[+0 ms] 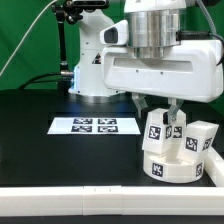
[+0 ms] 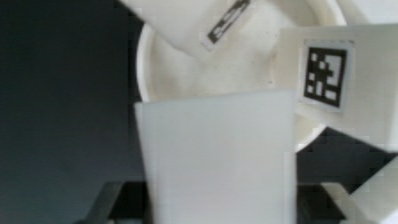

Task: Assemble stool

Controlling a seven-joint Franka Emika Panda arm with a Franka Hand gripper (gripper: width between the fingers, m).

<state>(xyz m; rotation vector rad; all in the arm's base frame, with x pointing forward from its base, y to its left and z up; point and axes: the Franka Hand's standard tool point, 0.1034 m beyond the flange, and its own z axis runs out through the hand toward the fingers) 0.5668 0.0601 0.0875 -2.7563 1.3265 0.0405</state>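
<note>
The round white stool seat lies on the black table at the exterior view's right, with tags on its side. Two tagged white legs stand on it: one at its back and one at its right. My gripper hangs over the seat, shut on a third white leg to the left of the other two. In the wrist view this held leg fills the middle between my dark fingers, above the seat, with a tagged leg beside it.
The marker board lies flat on the table at the exterior view's left of the seat. A long white bar runs along the table's front edge. The arm's base stands behind.
</note>
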